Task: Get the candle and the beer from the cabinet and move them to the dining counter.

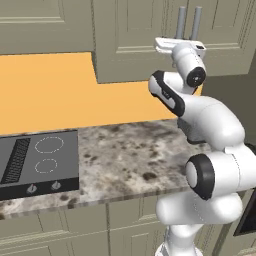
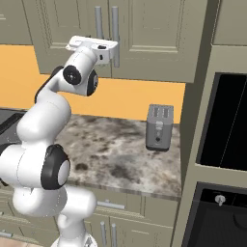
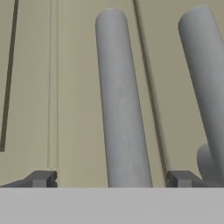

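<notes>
The cabinet (image 1: 140,35) (image 2: 154,38) hangs on the wall above the worktop with its doors shut. The candle and the beer are hidden; the dining counter is out of view. Two vertical grey bar handles (image 1: 181,22) (image 2: 115,29) meet at the door seam. My gripper (image 1: 181,44) (image 2: 102,47) (image 3: 111,178) is raised to the lower ends of these handles. In the hand view one bar handle (image 3: 120,100) runs up between my fingertips (image 3: 41,178), which stand wide apart and clear of it. The other handle (image 3: 203,78) lies to the right, outside the fingers.
Below the cabinet runs a granite worktop (image 1: 130,155) (image 2: 120,154) with a black cooktop (image 1: 40,160) at its left. A grey toaster (image 2: 159,126) stands near the worktop's right end. A tall unit with dark oven fronts (image 2: 226,125) borders the right side.
</notes>
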